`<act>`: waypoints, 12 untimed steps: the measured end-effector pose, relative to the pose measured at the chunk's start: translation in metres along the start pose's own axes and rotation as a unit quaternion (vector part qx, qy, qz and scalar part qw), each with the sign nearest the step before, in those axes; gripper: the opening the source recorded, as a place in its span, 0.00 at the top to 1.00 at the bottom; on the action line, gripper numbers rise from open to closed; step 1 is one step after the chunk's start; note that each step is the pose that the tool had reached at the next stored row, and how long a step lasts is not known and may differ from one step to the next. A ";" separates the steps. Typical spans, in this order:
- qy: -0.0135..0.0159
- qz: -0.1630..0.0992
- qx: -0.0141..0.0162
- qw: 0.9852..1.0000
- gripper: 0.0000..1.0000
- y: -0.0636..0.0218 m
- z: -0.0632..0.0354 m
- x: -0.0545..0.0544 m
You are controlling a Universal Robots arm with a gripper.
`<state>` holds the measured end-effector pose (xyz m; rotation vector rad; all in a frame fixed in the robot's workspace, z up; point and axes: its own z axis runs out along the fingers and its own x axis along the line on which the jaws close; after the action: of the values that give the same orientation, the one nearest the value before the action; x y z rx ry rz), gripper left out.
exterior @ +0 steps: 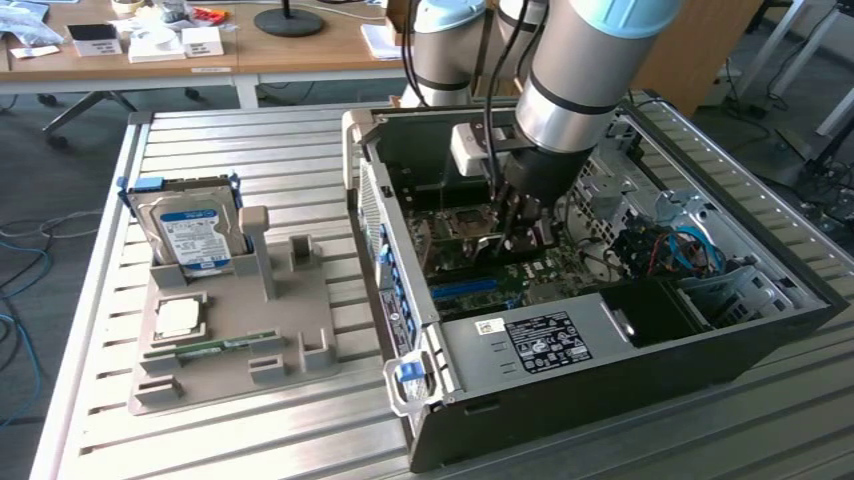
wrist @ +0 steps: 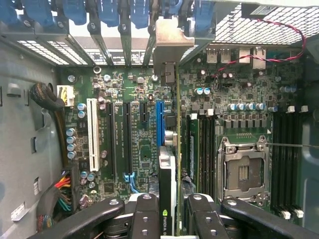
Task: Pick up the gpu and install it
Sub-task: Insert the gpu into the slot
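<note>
Wrist view looks along the gpu (wrist: 168, 174): a thin green card seen edge-on, with a black block bearing a green logo on one face and a bent silver bracket (wrist: 167, 42) at its far end. The gripper (wrist: 172, 219) is clamped on it, with a black jointed finger (wrist: 146, 214) against each face. The card stands upright over the motherboard (wrist: 139, 149), its edge just beside the long blue slot (wrist: 159, 122); whether it is seated I cannot tell. The bracket reaches the rear openings under the blue latches (wrist: 107, 12). Black and white slots flank one side and the steel-framed processor socket (wrist: 242, 172) lies on the other, so side room is tight.

Exterior view shows the arm (exterior: 574, 90) reaching down into the open case (exterior: 601, 400), with walls close around it. On the exterior view's left, well apart on the ribbed table (exterior: 240, 440), a grey tray (exterior: 300, 330) holds a hard drive (exterior: 194, 230) upright.
</note>
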<state>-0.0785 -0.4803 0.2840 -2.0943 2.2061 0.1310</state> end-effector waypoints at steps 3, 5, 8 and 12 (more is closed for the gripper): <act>0.000 0.000 0.000 1.000 0.73 0.0002 0.0007 0.000; 0.000 0.000 0.000 1.000 0.73 0.0007 0.0009 0.000; 0.000 0.000 0.000 1.000 0.73 0.0017 0.0011 -0.001; 0.000 0.000 0.000 1.000 0.73 0.0030 0.0033 -0.001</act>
<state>-0.0814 -0.4791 0.2809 -2.0942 2.2067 0.1307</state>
